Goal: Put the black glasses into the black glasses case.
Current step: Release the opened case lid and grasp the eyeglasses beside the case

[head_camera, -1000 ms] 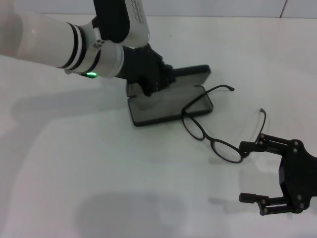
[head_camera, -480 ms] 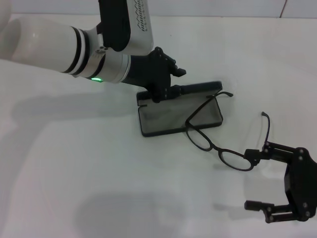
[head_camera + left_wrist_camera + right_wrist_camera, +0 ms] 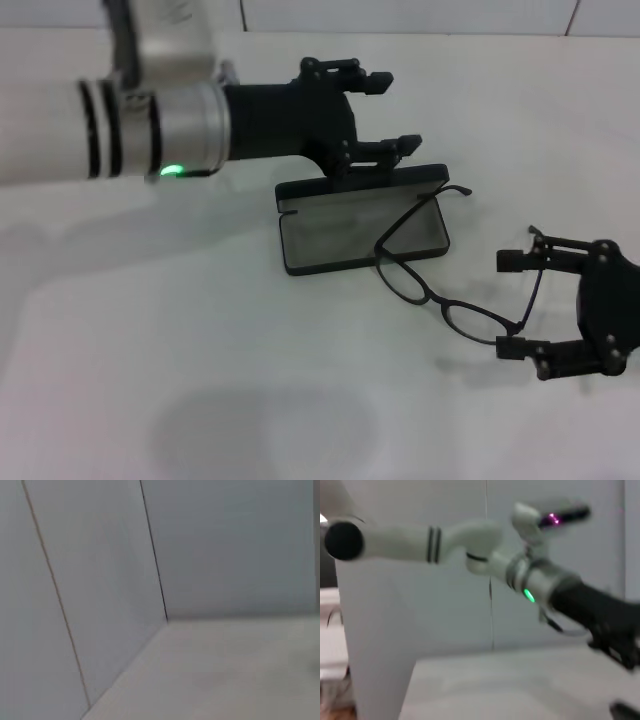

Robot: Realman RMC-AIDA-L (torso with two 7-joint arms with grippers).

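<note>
- Only our head view shows the task's things: the black glasses case [image 3: 362,225] lies open near the middle of the table [image 3: 200,360], toward its far edge, and the black glasses [image 3: 440,285] lie just to the right of it, one temple arm resting across the case's right end.
- Our left gripper [image 3: 375,115] hovers over the far side of the case, just above its raised lid, with its jaws spread wide and nothing between them.
- Our right gripper [image 3: 518,305] sits near the table's right edge, its jaws spread and, in this view, overlapping the right end of the glasses, where the other temple arm rises; we cannot tell whether a fingertip touches the frame.
- The left wrist view shows none of this, only the pale wall panels [image 3: 100,580] with their thin dark seams meeting a flat pale surface.
- The right wrist view adds what the head view cannot: the left arm [image 3: 470,545] seen from the side, white segments with dark bands, a green light near the wrist and a black end piece.
- The case is a flat black rectangle with rounded corners and a smooth grey lining; the glasses are thin black wire-like frames with oval clear lenses and slim curved temples.
- The table is matte white and smooth.
</note>
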